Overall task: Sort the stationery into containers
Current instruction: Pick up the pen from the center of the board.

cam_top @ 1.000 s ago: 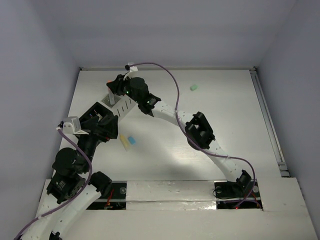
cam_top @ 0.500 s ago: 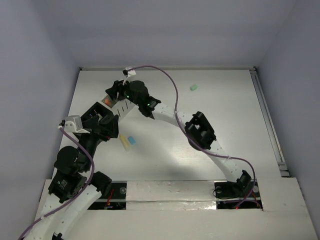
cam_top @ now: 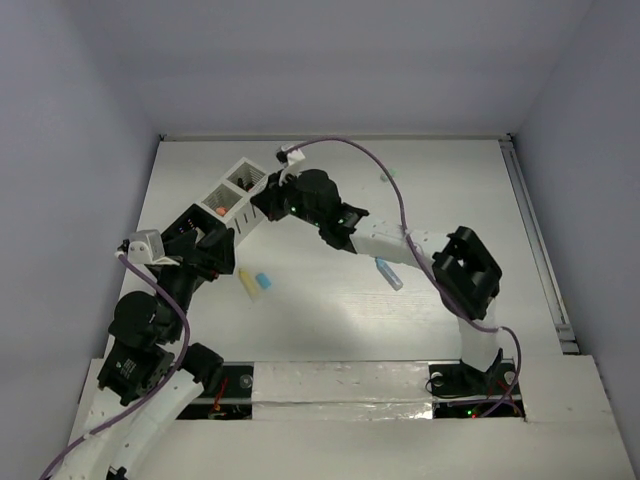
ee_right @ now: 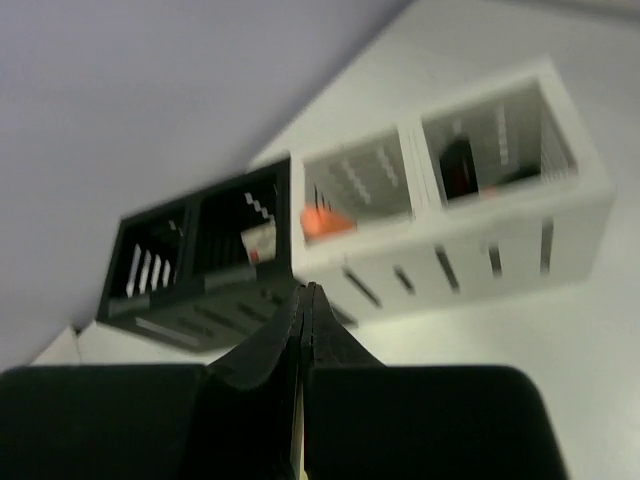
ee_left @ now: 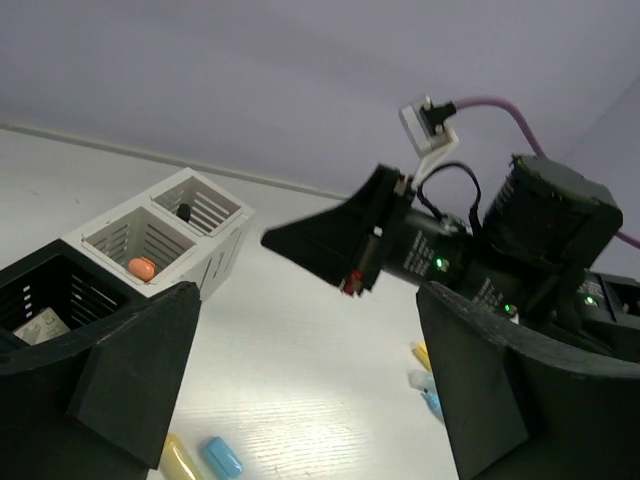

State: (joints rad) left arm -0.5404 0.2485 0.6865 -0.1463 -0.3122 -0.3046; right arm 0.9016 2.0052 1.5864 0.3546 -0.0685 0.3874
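Observation:
The white container (cam_top: 236, 188) has an orange piece (ee_left: 142, 267) in its near cell and a black piece (ee_left: 184, 211) in the far one. The black container (cam_top: 196, 224) adjoins it, half under my left arm, with a white scrap (ee_right: 258, 240) inside. My right gripper (cam_top: 260, 204) is shut and empty, hovering just right of the white container (ee_right: 480, 230). My left gripper (ee_left: 310, 400) stands open above the table beside the black container (ee_left: 50, 290). A yellow piece (cam_top: 247, 283) and a blue piece (cam_top: 264, 283) lie together below it.
A blue marker (cam_top: 390, 273) lies under the right forearm, with a yellow piece (ee_left: 422, 353) near it in the left wrist view. A green piece (cam_top: 387, 176) sits far back behind the purple cable (cam_top: 352, 148). A rail (cam_top: 533, 240) borders the right edge.
The right arm has swung back to the right, off the white container, and its gripper opened then shut. Both cells and the blue marker are now uncovered. The left arm has barely moved.

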